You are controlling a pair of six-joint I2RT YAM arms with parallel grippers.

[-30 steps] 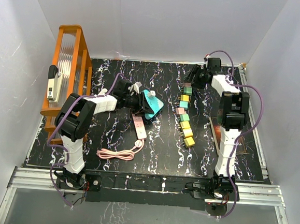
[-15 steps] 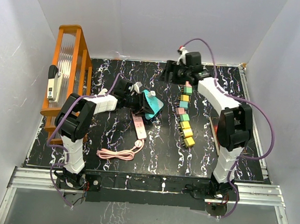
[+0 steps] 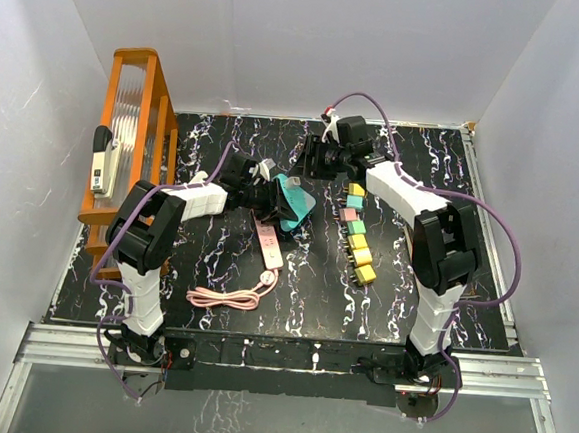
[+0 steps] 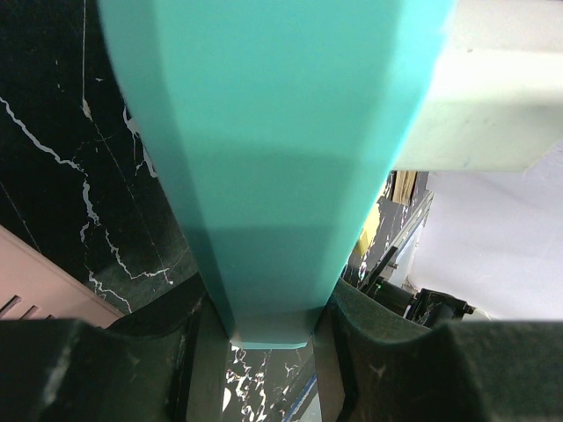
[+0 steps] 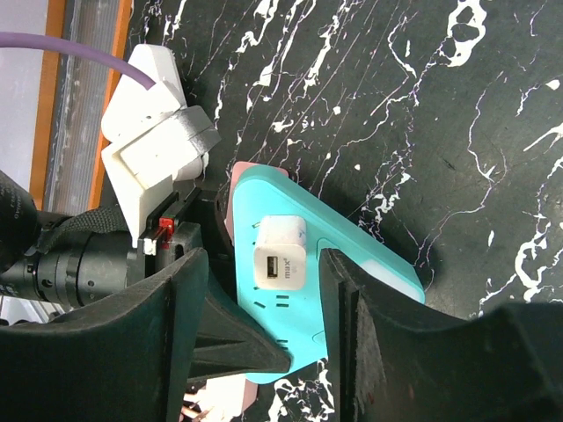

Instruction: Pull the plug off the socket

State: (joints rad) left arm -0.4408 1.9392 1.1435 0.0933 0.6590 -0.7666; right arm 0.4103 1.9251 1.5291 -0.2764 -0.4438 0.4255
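Note:
A teal socket strip (image 3: 295,203) lies tilted at the table's middle, with a white plug (image 3: 294,180) seated in its face. My left gripper (image 3: 271,197) is shut on the strip's end. In the left wrist view the strip (image 4: 273,132) fills the space between the fingers (image 4: 114,369), with the plug (image 4: 493,97) at the upper right. My right gripper (image 3: 312,160) is open just behind the strip. In the right wrist view the plug (image 5: 280,254) shows its USB port, lying ahead of the gap between the open fingers (image 5: 189,343), on the strip (image 5: 369,264).
A pink power strip (image 3: 268,245) with a coiled pink cable (image 3: 225,297) lies in front of the teal strip. A row of coloured blocks (image 3: 358,237) runs to the right. An orange rack (image 3: 135,134) with a white device (image 3: 100,162) stands at the left edge.
My right arm has swung left from the back right corner to just behind the teal strip. My left arm and the strip have stayed put.

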